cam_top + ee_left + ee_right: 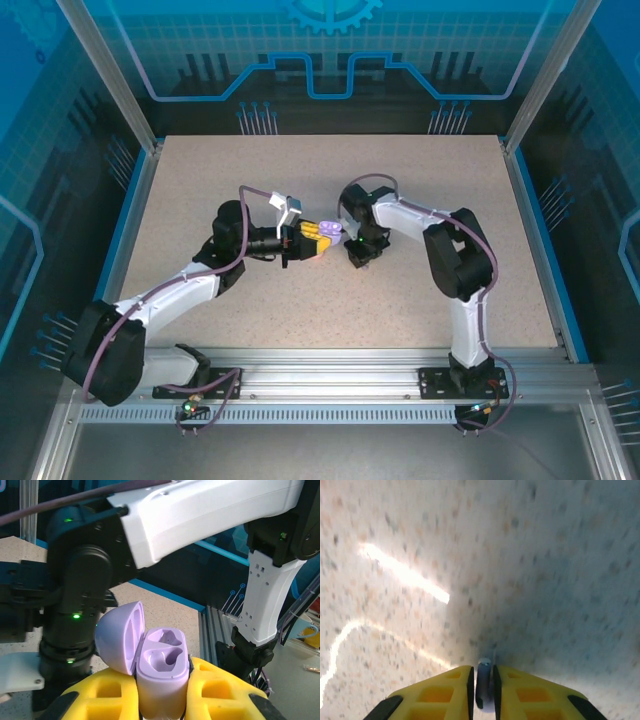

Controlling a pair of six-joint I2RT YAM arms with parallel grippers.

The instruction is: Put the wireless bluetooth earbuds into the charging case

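The left gripper [162,702] is clamped on the lower body of a lilac charging case [161,662], with a yellow finger [220,690] on either side. The case's lid [120,637] is swung open and its two moulded wells are bare. The right gripper [483,682] pinches a small dark earbud [484,675] between its nearly closed pads, over the speckled table [545,555]. Seen from above, both grippers meet near the table's middle, well away from every edge.
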